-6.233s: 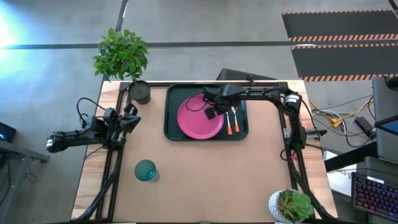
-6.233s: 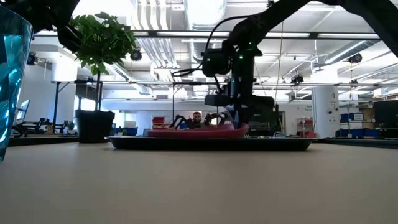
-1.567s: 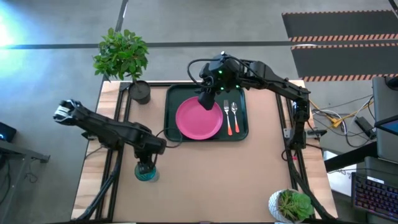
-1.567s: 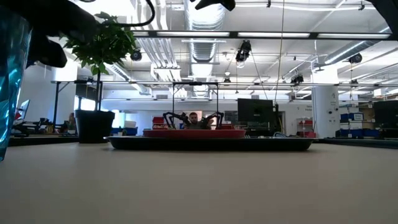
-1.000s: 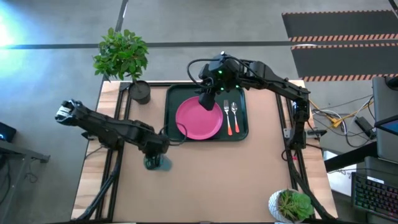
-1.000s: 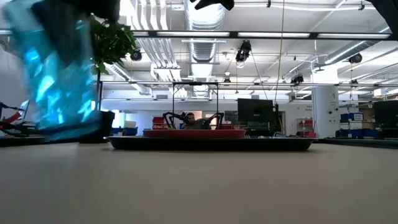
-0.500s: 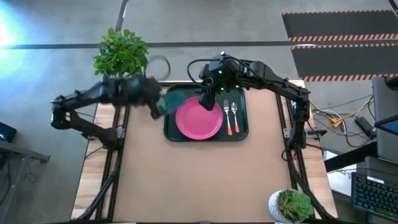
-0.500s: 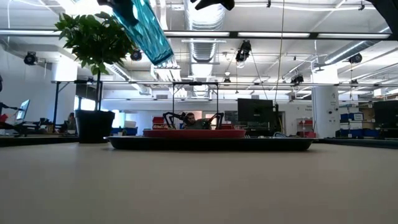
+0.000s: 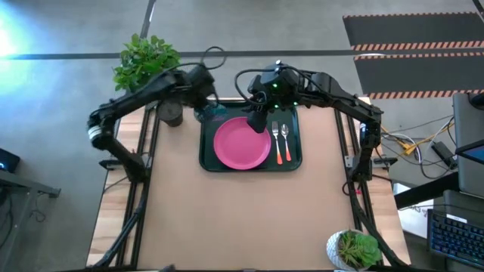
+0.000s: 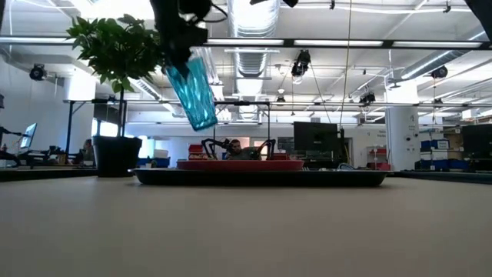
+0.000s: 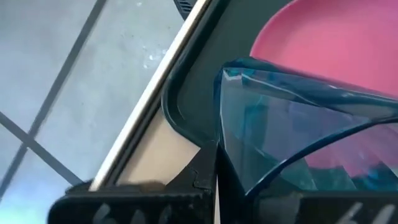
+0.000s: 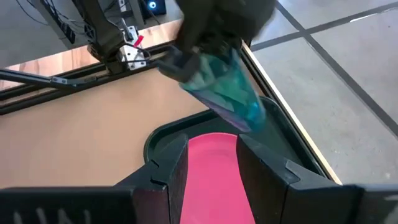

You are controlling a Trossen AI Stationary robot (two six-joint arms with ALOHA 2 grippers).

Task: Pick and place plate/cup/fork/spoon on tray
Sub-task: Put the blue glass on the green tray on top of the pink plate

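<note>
The teal cup (image 10: 192,96) hangs tilted in the air over the far left corner of the dark tray (image 9: 210,159), with my left gripper (image 9: 204,103) shut on it. The pink plate (image 9: 242,143) lies in the tray. The fork (image 9: 277,149) with its orange handle and the spoon (image 9: 286,136) lie side by side to the plate's right. My right gripper (image 12: 214,168) stands open above the plate's far edge, with nothing between its fingers. My left gripper pinches the cup's wall at its rim (image 11: 219,146), and the rim is drawn out of round there. The fingers come from above, slanting down from the table's left. The cup (image 12: 227,87) hangs below them, lifted clear, its bottom tipped toward the plate.
A dark plant pot (image 9: 171,113) with a leafy plant stands just left of the tray's far corner, close under my left arm. A second potted plant (image 9: 352,249) stands at the near right corner. Bare table (image 9: 227,219) lies near of the tray.
My left gripper has lifted the cup off the near left of the table and carried it up and toward the far edge, then right, to above the tray's far left corner. The cup now hangs tilted, clear of the table.
</note>
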